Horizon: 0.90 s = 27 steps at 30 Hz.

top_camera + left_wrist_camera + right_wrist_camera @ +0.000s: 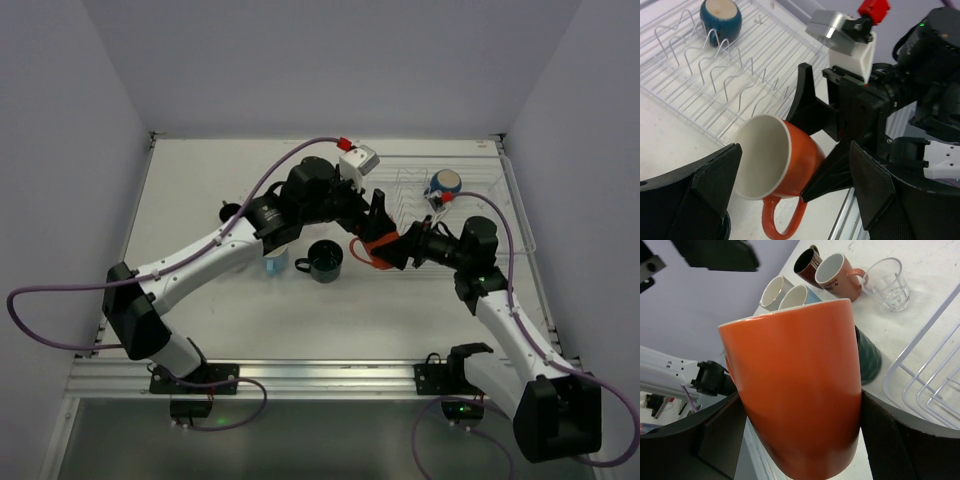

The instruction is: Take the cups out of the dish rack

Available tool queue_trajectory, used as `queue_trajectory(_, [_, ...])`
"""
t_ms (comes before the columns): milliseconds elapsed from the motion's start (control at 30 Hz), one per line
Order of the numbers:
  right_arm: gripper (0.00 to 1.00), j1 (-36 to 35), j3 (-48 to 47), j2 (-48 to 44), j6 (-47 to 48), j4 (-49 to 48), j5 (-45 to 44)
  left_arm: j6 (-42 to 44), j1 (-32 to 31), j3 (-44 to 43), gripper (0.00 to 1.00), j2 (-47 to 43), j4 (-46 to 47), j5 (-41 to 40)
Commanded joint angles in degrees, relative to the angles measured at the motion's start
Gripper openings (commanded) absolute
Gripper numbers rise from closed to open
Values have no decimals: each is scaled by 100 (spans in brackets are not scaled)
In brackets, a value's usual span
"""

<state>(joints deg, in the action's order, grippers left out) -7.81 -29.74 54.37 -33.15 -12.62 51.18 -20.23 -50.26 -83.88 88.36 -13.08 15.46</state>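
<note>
- The right gripper [800, 402] is clamped on the orange mug [795, 375], one finger on each side. It holds the mug tilted above the table [400, 320], by the left edge of the dish rack [700, 85].
- The left gripper [795, 150] stands wide, with its fingers still short of the same mug.
- A dark blue mug [721, 17] sits among the tines at the far side of the rack.
- On the table left of the rack stand a dark teal mug [325, 262], a light blue mug [796, 295], a white mug [774, 292], a pink mug [837, 272], a brown mug [807, 262] and a clear glass [890, 282].
</note>
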Motion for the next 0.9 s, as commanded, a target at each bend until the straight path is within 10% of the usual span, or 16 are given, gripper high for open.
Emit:
queue_trajectory(0, [20,-71,-41,-313,-96,-680,244,-201,34,-287,94,32,-151,-113])
queue_trajectory(567, [20,-194,-181,-375,256,-144,-310,-420,34,-349,47,911,-406,1107])
queue_trajectory(733, [21,-273,-199,-383,282,-109,-363,-421,34,-322,0,806,-318,996])
queue_trajectory(867, [47,-291,-94,-629,230,-82,-372,-280,43,-217,0,167,-467,178])
